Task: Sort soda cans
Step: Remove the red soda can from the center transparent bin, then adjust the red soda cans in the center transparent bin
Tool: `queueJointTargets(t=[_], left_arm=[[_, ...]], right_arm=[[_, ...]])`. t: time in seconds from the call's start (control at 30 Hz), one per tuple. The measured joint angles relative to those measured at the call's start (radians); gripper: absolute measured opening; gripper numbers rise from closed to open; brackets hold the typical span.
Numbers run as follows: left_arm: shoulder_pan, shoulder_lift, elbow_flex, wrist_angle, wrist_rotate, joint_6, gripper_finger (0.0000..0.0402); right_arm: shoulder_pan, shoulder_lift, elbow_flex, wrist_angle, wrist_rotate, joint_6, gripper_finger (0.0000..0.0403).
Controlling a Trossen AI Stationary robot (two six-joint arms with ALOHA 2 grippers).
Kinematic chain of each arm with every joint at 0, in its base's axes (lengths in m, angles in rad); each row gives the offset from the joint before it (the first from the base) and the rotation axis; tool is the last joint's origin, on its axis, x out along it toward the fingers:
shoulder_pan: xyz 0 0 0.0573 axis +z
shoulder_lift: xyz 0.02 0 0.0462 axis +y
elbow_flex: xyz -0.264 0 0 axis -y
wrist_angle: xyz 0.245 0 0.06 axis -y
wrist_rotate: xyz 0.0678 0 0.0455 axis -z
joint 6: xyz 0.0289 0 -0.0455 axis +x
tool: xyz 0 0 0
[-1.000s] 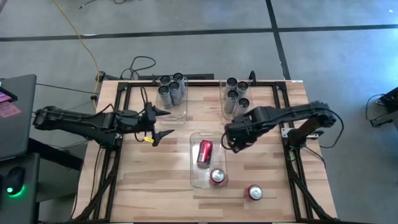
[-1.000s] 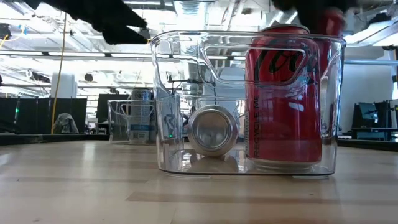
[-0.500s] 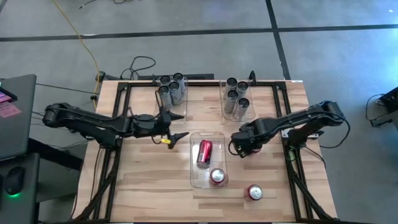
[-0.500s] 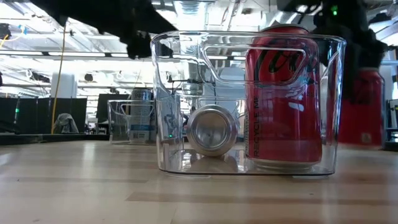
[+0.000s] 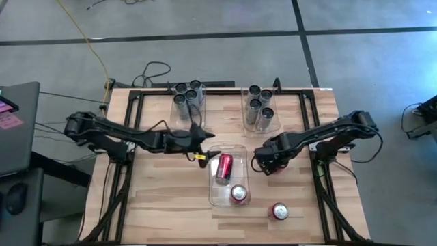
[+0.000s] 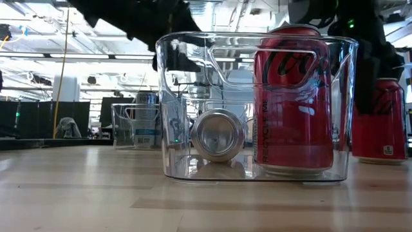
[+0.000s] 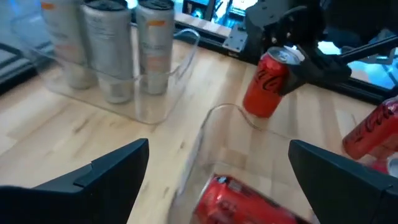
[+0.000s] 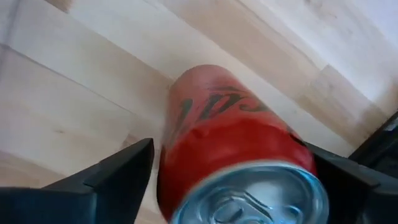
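My right gripper (image 5: 270, 162) is shut on a red can (image 6: 380, 119) standing just right of the clear centre bin (image 5: 213, 152). That bin holds one red can lying on its side (image 5: 224, 167) and one upright (image 5: 238, 194). A third red can (image 5: 279, 211) stands on the table near the front edge. Silver cans stand in the far-left bin (image 5: 188, 99) and the far-right bin (image 5: 259, 106). My left gripper (image 5: 205, 145) hangs open over the centre bin's far-left corner, touching nothing; its wrist view looks past its fingers (image 7: 219, 146) at the lying can (image 7: 249, 199). My right gripper pinches the red can between its two fingers (image 8: 118, 180), on the upper part of its wall just under the silver top (image 7: 283, 62). The fingers come from above, slanting in from the table's right. The can's base is on the table and it stands upright.
The centre bin's clear walls stand between the two grippers. The far bins line the table's far edge. Black frame rails (image 5: 321, 184) run along the table's left and right sides. Bare wood lies left of the centre bin and along the near-left part of the table.
My right gripper has carried the red can down and toward the near edge, from lifted near the far-right bin to standing on the table right of the centre bin. My left arm has reached to the right, bringing its open gripper to the centre bin.
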Motion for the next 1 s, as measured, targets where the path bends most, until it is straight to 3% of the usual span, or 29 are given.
queueJointTargets(t=[0.13,0.4,0.8,1.0], left_arm=[[-0.004,0.052,0.076,-0.112,0.044,-0.077,0.038],[-0.004,0.188,0.321,-0.471,0.048,-0.255,0.038],[0.007,0.418,0.653,-0.894,0.326,-0.572,0.038],[0.007,0.493,0.769,-0.99,0.352,-0.651,0.038]], right_arm=[[0.017,-0.005,0.002,-0.012,0.032,0.017,0.0388],[0.087,-0.083,0.002,0.015,0.241,0.139,0.0366],[0.254,-0.256,0.002,0.008,0.543,0.234,0.0366],[0.32,-0.275,0.003,0.001,0.636,0.226,0.0365]])
